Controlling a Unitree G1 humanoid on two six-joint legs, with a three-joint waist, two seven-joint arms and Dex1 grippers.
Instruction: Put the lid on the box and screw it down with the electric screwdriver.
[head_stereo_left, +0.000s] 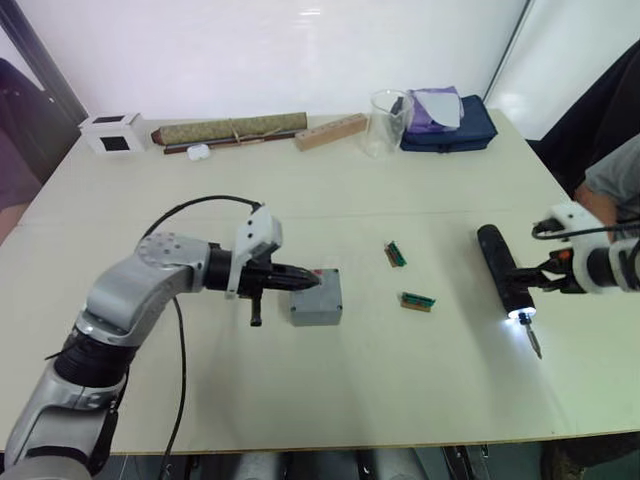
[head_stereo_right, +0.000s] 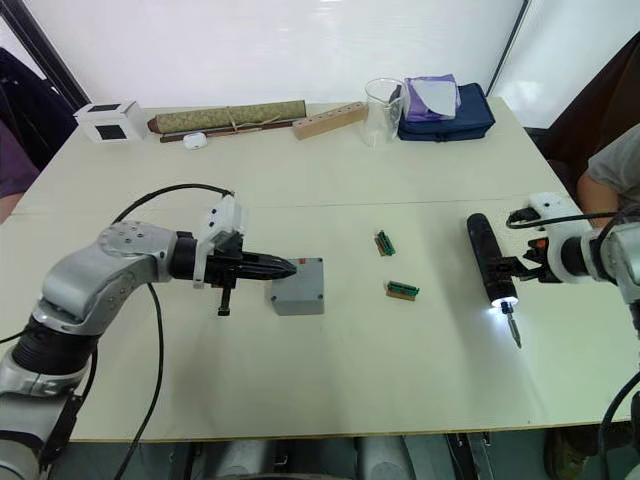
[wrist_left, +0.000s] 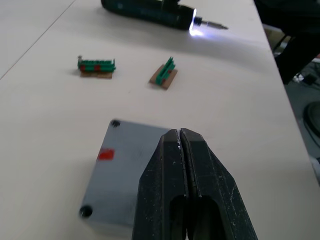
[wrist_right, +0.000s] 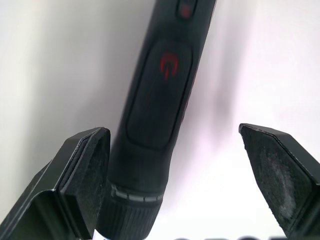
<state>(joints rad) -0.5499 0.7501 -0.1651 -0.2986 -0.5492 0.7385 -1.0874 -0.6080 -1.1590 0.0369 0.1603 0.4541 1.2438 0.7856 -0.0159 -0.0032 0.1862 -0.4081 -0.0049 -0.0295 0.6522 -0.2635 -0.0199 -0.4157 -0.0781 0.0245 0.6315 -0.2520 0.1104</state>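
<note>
While L gripper (wrist_left: 181, 137) jaws closed over box (head_stereo_left: 316, 297), R gripper (wrist_right: 180, 165) jaws wide, straddling electric screwdriver (head_stereo_left: 503, 272)

Pale table (head_stereo_left: 330, 400): grey box (head_stereo_left: 318, 297) center, two bit holders (head_stereo_left: 397, 254), lit screwdriver (head_stereo_left: 504, 274) right; roll, wood block, beaker, blue pouch, white cube along back.

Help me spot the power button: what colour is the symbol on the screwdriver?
Red, on the black screwdriver; clearest in the right wrist view.
</note>
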